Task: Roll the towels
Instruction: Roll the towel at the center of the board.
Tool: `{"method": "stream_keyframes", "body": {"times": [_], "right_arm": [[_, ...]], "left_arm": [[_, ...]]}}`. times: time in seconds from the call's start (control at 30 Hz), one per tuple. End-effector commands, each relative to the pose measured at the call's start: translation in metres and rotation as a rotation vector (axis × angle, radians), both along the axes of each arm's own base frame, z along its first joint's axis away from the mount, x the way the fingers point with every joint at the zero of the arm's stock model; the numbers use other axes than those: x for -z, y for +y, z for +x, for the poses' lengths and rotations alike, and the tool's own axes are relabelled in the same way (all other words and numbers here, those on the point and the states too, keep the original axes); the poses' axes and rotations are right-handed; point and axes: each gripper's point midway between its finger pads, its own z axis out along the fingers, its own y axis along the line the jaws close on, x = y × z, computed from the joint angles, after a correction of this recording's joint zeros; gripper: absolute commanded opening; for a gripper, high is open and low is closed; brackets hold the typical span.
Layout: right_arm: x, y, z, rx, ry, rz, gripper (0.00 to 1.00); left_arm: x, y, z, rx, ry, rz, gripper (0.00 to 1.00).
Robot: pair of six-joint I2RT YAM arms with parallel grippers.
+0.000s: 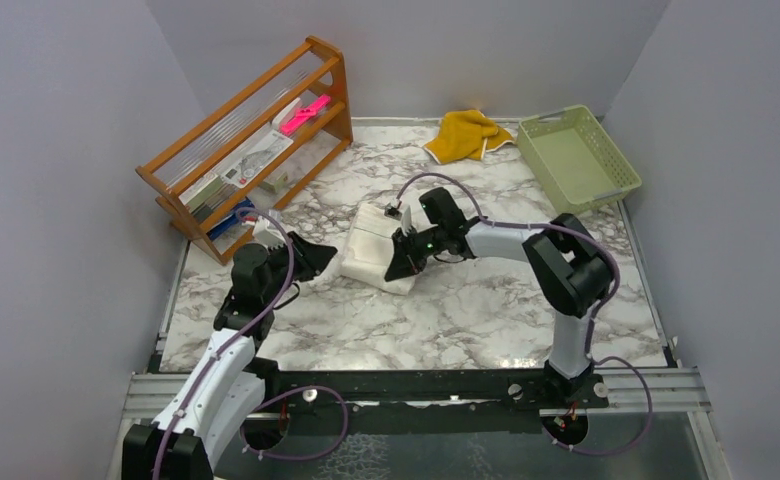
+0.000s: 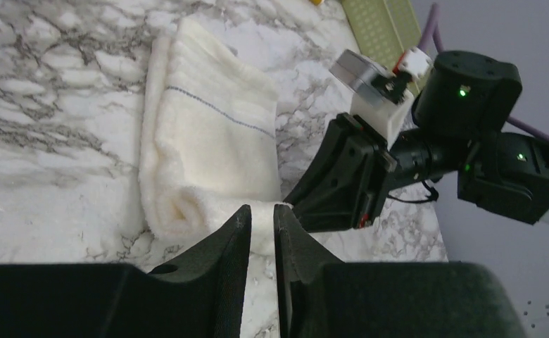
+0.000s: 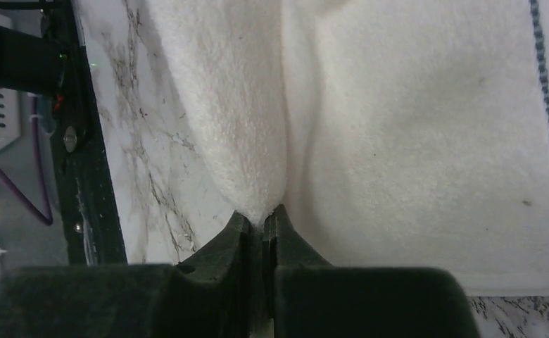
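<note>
My right claw [image 3: 261, 215] pinched a fold of the cream-white cloth towel [image 3: 412, 141]; left claw [image 2: 262, 210] sat barely spread beside it. I judged rolling needed even tension.

Wooden rack [image 1: 249, 148] back left, pink object [image 1: 304, 113] on its shelf, pale green basket [image 1: 578, 160] back right, marble table [image 1: 486, 300].

One cream towel [image 1: 371, 248], one mustard towel [image 1: 464, 135] (two altogether), one rack [image 1: 231, 108], one basket [image 1: 578, 158].
</note>
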Motion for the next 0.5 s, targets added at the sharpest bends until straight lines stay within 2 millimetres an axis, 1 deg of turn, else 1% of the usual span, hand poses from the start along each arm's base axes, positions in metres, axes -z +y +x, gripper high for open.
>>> {"method": "stream_keyframes", "body": {"times": [0.0, 0.13, 0.2, 0.37, 0.47], "right_arm": [[0.009, 0.002, -0.023, -0.022, 0.362, 0.035, 0.01], [0.02, 0.006, -0.023, -0.01, 0.461, 0.014, 0.01], [0.022, 0.008, -0.024, -0.012, 0.492, 0.014, 0.01], [0.027, 0.01, -0.024, -0.001, 0.556, -0.002, 0.01], [0.03, 0.01, -0.022, 0.015, 0.57, -0.021, 0.01]], "left_arm": [[0.009, -0.013, -0.011, 0.09, -0.007, -0.039, 0.2], [0.013, -0.015, -0.012, 0.099, -0.023, -0.047, 0.2], [0.014, -0.018, -0.012, 0.114, -0.023, -0.054, 0.2], [0.021, -0.031, -0.014, 0.171, -0.012, -0.072, 0.2], [0.032, -0.042, -0.015, 0.207, 0.018, -0.06, 0.2]]}}
